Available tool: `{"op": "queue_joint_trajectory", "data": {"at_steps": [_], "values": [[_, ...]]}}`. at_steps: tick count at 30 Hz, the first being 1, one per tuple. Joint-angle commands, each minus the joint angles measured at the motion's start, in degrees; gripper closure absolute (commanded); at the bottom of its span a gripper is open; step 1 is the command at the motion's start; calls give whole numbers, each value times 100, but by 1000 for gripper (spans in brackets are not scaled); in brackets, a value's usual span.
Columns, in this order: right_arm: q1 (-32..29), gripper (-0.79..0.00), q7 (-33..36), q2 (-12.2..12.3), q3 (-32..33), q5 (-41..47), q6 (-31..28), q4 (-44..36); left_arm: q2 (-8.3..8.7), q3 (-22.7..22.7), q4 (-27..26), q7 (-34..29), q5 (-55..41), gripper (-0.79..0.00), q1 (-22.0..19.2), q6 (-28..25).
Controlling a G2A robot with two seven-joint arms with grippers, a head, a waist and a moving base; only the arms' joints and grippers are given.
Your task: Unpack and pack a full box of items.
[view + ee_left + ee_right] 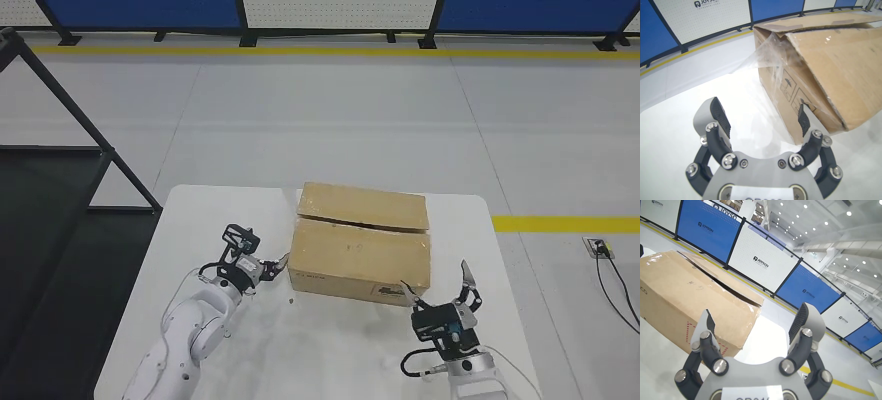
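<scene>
A brown cardboard box (360, 243) (829, 66) (689, 294) lies on the white table (200, 240), its top flaps nearly shut with a dark slit between them. A loose strip of clear tape (768, 56) hangs off its left end. My left gripper (262, 258) (761, 111) stands open just beside that end of the box, well above the table, with one finger (803, 119) close to the box wall. Near the table's right edge my right gripper (438, 284) (755, 321) is open by the box's front right corner, holding nothing.
Bare table lies in front of the box and to its left. A black metal frame (70, 120) stands off the table's left side. Blue and white partition panels (762, 262) line the floor behind, along a yellow floor line (560, 223).
</scene>
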Motion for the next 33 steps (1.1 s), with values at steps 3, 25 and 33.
{"op": "queue_joint_trajectory", "data": {"at_steps": [3, 25, 33], "values": [[-60, -785, -314, 12, 141, 413, -161, 17, 7, -224, 142, -27, -63, -785, -73, 442], [-214, -785, -627, 30, 394, 922, -267, -130, 5, -217, 857, 234, 331, -785, -570, 458], [-403, -785, -742, 31, 507, 1116, -145, -205, -236, 656, 2711, 1280, 1167, -785, -1860, 789]]}}
